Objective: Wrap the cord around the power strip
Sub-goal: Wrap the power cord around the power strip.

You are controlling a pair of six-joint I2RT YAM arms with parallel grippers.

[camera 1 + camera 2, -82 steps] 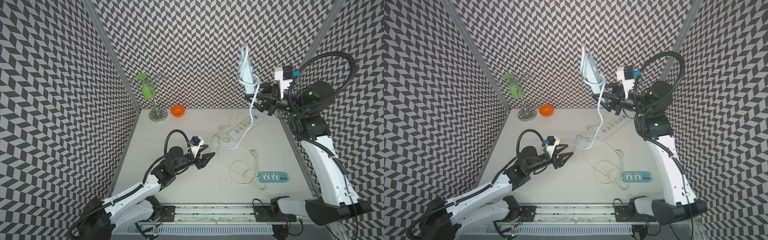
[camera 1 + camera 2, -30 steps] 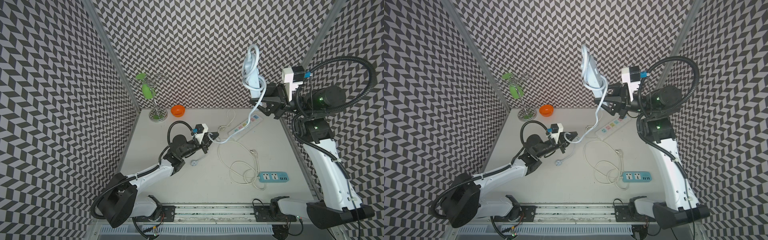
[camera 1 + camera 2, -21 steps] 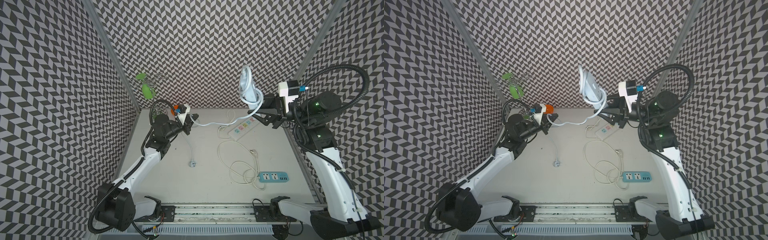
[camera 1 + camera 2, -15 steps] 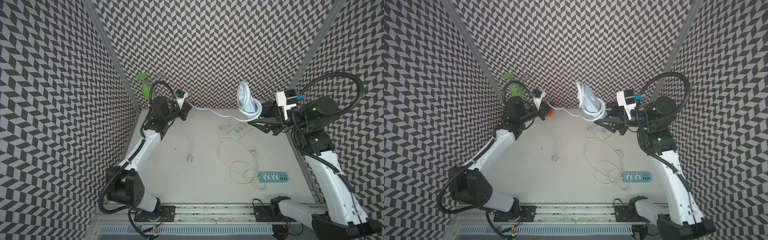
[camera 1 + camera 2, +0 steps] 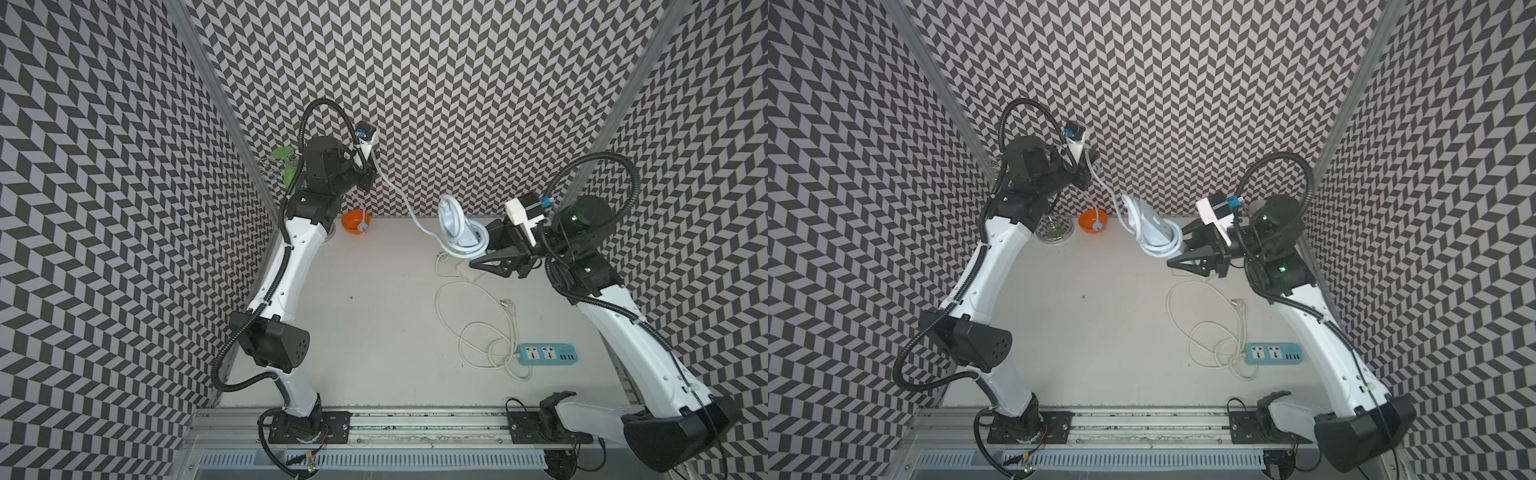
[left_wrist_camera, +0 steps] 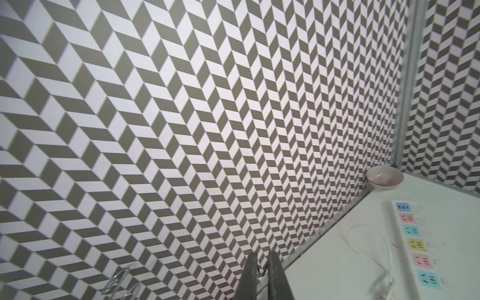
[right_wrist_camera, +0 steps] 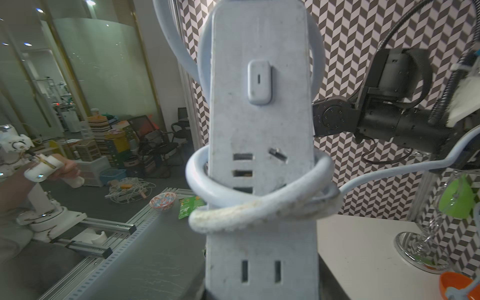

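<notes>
Grippers in both top views: right gripper pinches the power strip aloft above the table. The cord runs up to the left gripper, clamped on it.
Left wrist: fingers pressed nearly together.
Right wrist: cord coils around the strip's middle.

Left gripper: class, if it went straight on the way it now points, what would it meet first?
Probably the chevron back wall, well above the table edge: the left wrist view shows nothing between the left gripper and it. Depth is unclear.
</notes>
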